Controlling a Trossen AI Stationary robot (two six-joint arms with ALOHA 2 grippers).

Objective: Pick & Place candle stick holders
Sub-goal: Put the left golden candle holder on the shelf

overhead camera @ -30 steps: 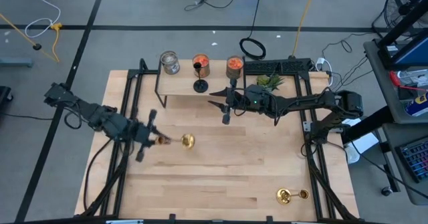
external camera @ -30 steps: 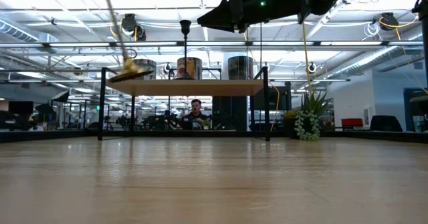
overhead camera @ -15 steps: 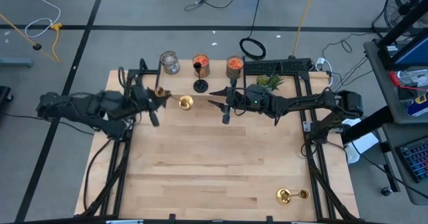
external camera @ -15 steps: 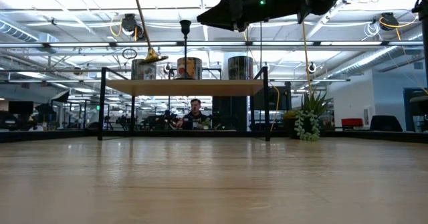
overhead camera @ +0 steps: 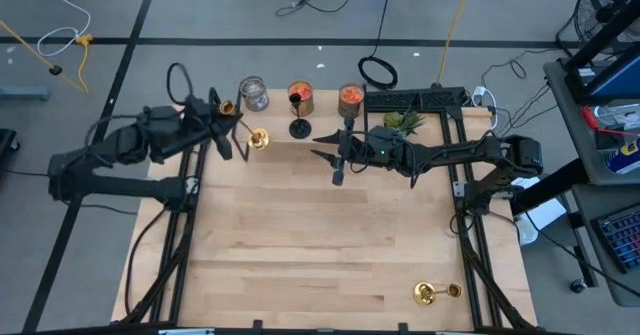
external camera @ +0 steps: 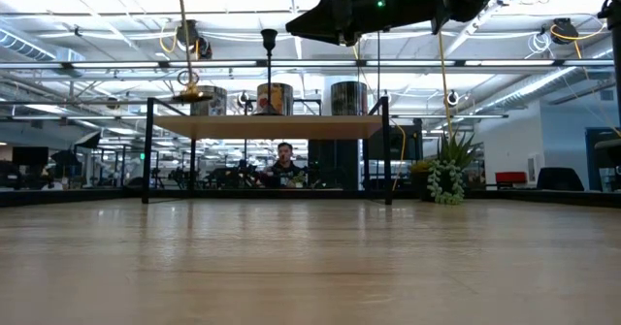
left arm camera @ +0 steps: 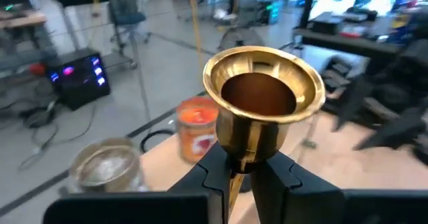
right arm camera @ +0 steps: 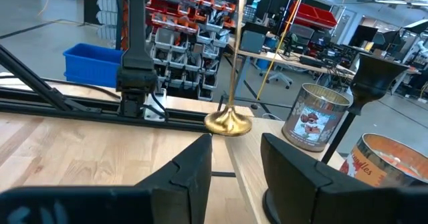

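My left gripper [overhead camera: 228,118] is shut on a gold candle stick holder [overhead camera: 258,138], which stands nearly upright a little above the left end of a small wooden shelf [overhead camera: 275,125]. Its cup [left arm camera: 264,93] faces the left wrist camera, and its round base [external camera: 194,96] hangs lowest. A black holder stands by its base on the shelf. A second gold holder [overhead camera: 437,293] stands upright on the table near the front right corner. My right gripper [overhead camera: 318,145] is open and empty, level beside the shelf's right part. My left gripper pinches the gold holder's stem [left arm camera: 242,158] just below the cup, between its two fingers. The fingers come about level from the table's left and lie across the stem. The holder is lifted clear, and its base [right arm camera: 229,124] hangs below the fingers over the shelf.
A clear glass jar [overhead camera: 253,95] and two orange jars [overhead camera: 350,97] stand along the shelf's far side. A small green plant [overhead camera: 403,122] stands to the right of the shelf. Black frame rails run along both sides of the table.
My left gripper has carried the gold holder from the table's left middle toward the far edge and up over the shelf's left end. The holder has tipped from slanting to nearly upright, its base staying lowest.
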